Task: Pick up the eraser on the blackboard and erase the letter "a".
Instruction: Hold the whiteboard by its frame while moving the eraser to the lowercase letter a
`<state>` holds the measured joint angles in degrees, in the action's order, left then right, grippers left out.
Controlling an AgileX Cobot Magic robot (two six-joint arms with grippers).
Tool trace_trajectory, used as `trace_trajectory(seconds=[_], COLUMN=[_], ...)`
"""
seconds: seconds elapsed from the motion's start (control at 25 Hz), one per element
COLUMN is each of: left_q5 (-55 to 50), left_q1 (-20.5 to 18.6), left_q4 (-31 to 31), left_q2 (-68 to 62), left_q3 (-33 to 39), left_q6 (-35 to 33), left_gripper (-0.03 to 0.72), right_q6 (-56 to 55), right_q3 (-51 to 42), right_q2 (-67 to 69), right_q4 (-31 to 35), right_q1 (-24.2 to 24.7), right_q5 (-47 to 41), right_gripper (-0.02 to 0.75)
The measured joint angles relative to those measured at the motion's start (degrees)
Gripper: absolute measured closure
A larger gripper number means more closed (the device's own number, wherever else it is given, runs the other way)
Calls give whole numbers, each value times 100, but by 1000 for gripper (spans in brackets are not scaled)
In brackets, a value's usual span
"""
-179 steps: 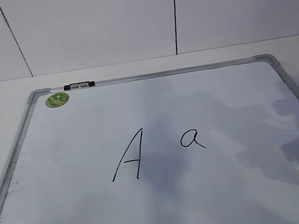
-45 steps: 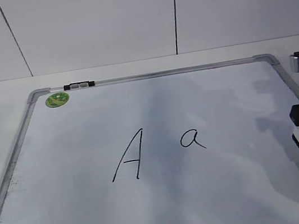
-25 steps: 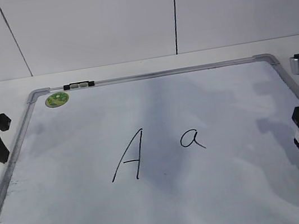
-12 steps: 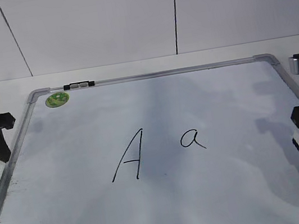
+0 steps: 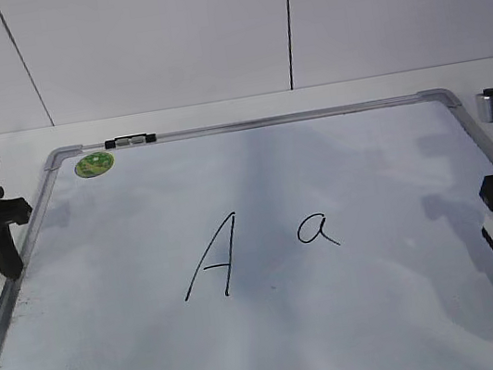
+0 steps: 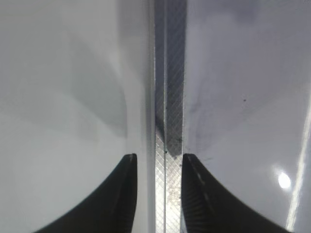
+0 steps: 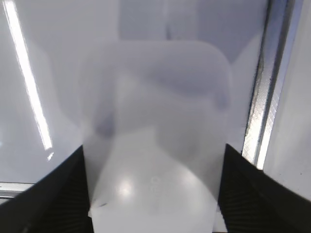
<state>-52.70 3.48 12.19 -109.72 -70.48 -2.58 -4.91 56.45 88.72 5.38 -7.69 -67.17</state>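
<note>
Jaws of your right gripper [image 7: 153, 194] straddled the eraser [image 7: 154, 131] at the blackboard's [image 5: 282, 348] 3 o'clock edge; your left gripper [image 6: 158, 167] stood narrowly parted over the 9 o'clock frame.

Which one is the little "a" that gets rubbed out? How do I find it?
Find the big white blackboard with its silver frame lying flat. Near its middle are two black marker letters side by side. The letter "a" is the right-hand one: small, round and curly with a little tail, while the capital A left of it is tall and pointed.
</note>
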Motion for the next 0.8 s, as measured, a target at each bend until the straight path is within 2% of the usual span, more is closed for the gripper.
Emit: trace_trajectory(seconds=[0.8], left_q5=[-91], left_q1=[0], left_q4=[0], left_q2=[-271], left_q3=[-92], left_q6=[0], left_gripper=[456], right_q6=[13], right_q3=[0], right_q2=[0], right_q4=[0], right_q1=[0], right_q5=[0], right_gripper=[174])
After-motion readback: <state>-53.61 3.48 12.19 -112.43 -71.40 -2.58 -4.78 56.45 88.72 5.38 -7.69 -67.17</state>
